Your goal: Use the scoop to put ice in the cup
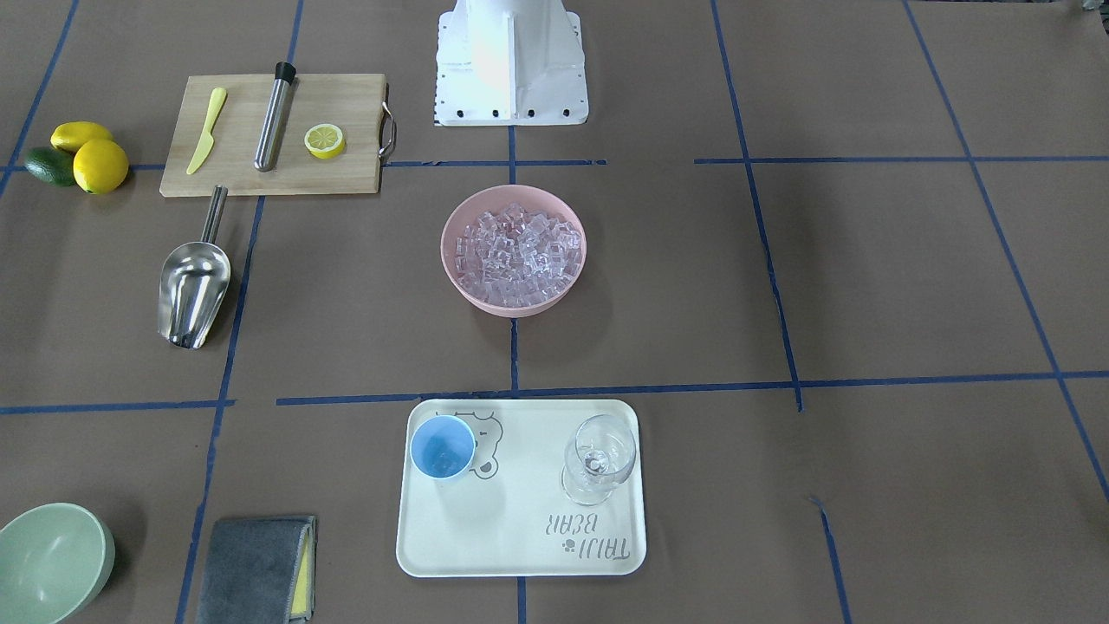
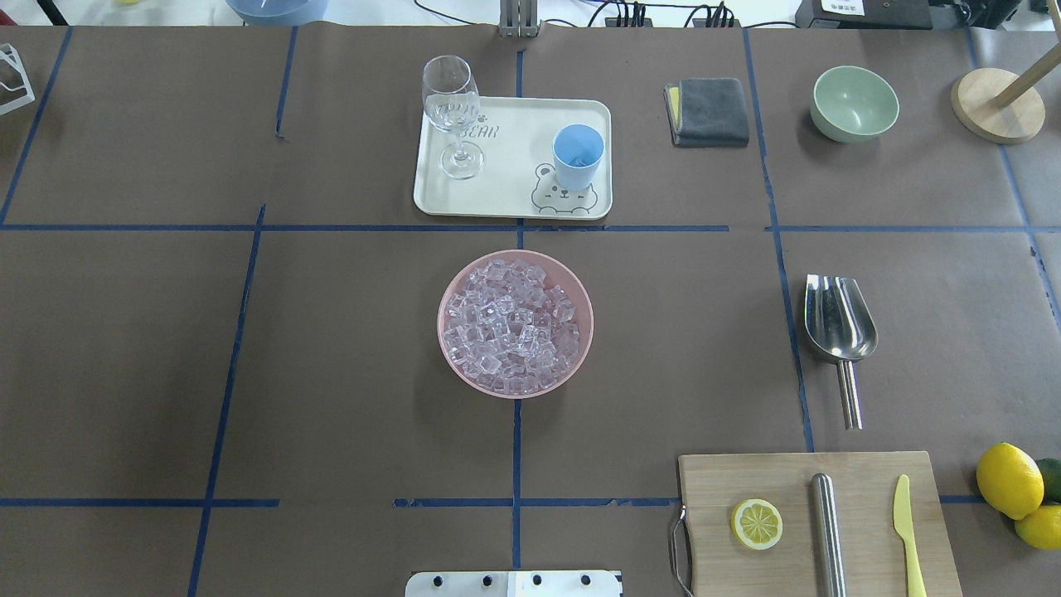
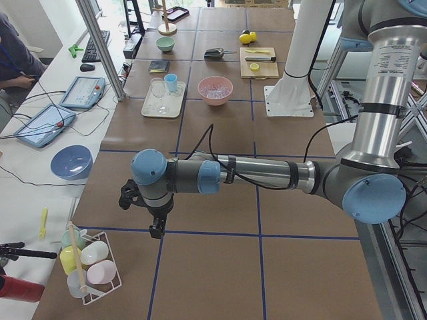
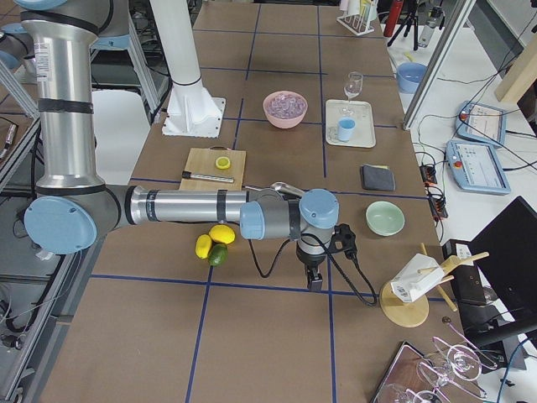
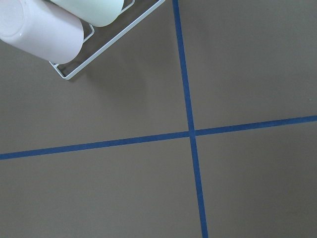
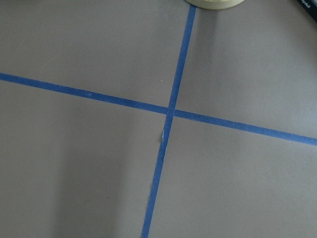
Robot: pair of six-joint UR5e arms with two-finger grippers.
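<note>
The ice [image 1: 517,243] is a heap of clear cubes in a pink bowl [image 1: 447,251] at the table's middle; it also shows in the overhead view [image 2: 514,323]. The light-blue cup [image 1: 442,446] [image 2: 578,156] stands upright on a cream tray [image 1: 520,494]. The silver scoop [image 1: 192,286] [image 2: 839,327] lies on the table, untouched, beside the cutting board. My left gripper [image 3: 156,229] hangs over bare table far from these things. My right gripper [image 4: 313,280] hangs past the lemons at the other end. I cannot tell whether either is open or shut.
A cutting board [image 2: 796,497] holds a lemon slice [image 2: 756,523], a steel cylinder [image 2: 826,531] and a yellow knife [image 2: 908,531]. A wine glass [image 2: 452,108] shares the tray. A grey cloth [image 2: 709,110], a green bowl [image 2: 854,103] and lemons [image 2: 1007,479] lie on the right.
</note>
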